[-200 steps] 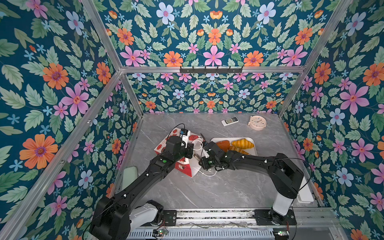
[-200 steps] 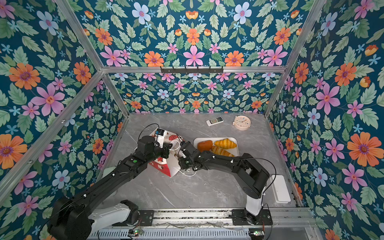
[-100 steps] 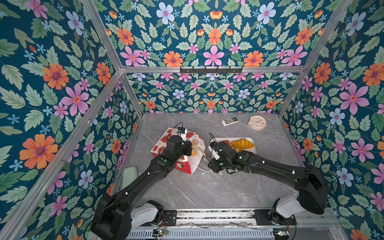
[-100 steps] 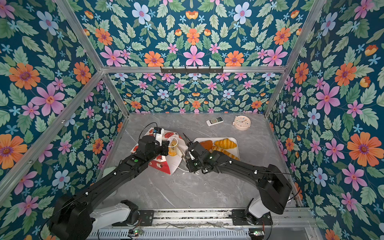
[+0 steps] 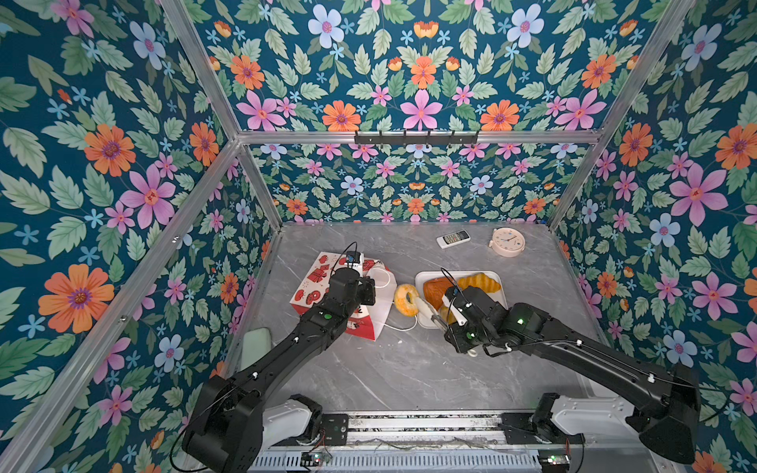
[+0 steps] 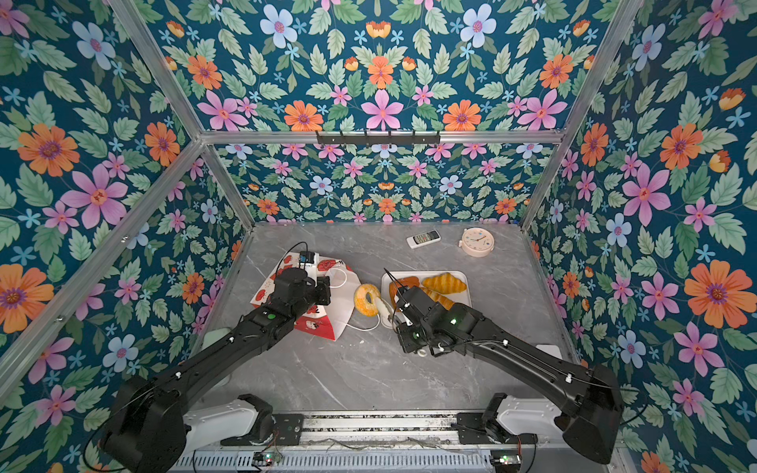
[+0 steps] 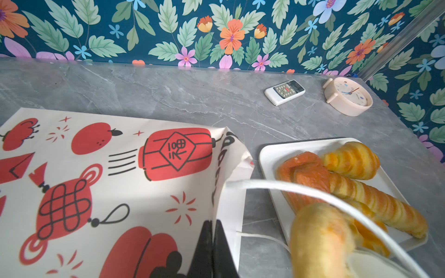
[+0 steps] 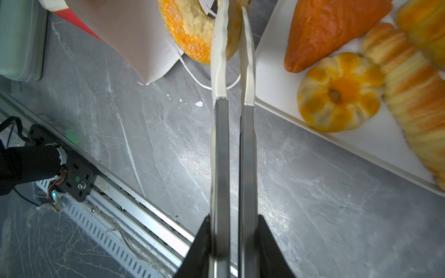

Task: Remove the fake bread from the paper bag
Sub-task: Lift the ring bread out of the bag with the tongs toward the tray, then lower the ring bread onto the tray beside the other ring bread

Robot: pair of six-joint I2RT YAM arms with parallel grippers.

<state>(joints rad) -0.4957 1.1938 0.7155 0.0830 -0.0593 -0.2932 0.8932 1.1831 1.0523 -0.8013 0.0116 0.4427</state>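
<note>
The paper bag lies on its side at the table's left-middle, white with red prints. My left gripper is shut on the rim at the bag's mouth. My right gripper has long pale fingers shut on a yellow ring donut, held just outside the mouth, between bag and white tray. On the tray lie more fake bread: a brown bun, a croissant, a twisted stick and a round pumpkin-shaped bun.
A white remote and a pink clock lie near the back wall. A pale green slab sits at the front left corner. A white cord handle loops out from the bag. The arms' metal rail runs along the front edge.
My right gripper has drawn back from the bag's mouth toward the tray, bringing the ring donut out with it. The left gripper has kept its hold on the bag's rim.
</note>
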